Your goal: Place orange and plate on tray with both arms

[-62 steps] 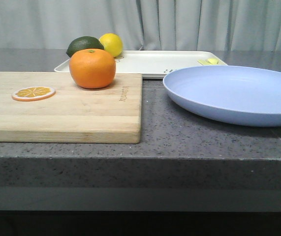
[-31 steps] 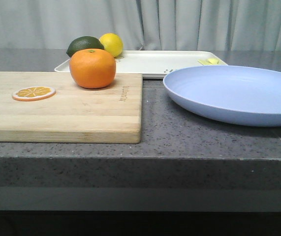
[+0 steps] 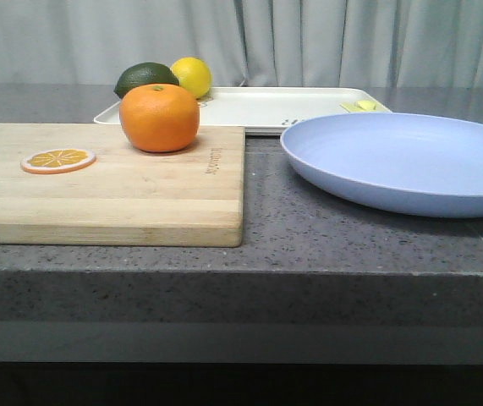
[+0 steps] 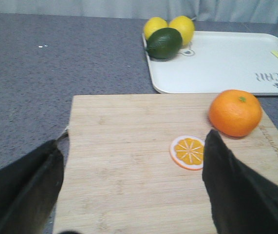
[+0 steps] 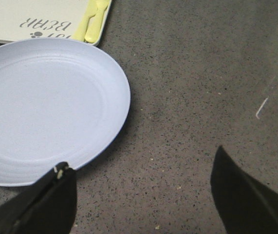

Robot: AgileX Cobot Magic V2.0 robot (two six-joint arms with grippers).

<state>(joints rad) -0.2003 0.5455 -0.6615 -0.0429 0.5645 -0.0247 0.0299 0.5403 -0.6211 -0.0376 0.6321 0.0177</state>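
The orange (image 3: 159,117) sits on the far right part of the wooden cutting board (image 3: 139,199); it also shows in the left wrist view (image 4: 235,112). The lavender-blue plate (image 3: 410,161) lies on the counter at the right, and shows in the right wrist view (image 5: 41,107). The cream-white tray (image 3: 258,108) lies behind both, also in the left wrist view (image 4: 216,63). My left gripper (image 4: 134,168) is open and empty above the board, short of the orange. My right gripper (image 5: 141,187) is open and empty over bare counter beside the plate's edge. Neither gripper shows in the front view.
A thin orange slice (image 3: 57,160) lies on the board's left part. A dark green fruit (image 3: 145,78) and a yellow lemon (image 3: 191,76) sit at the tray's far left corner. A yellow utensil (image 5: 91,22) lies on the tray's right end. The counter's front edge (image 3: 241,271) is near.
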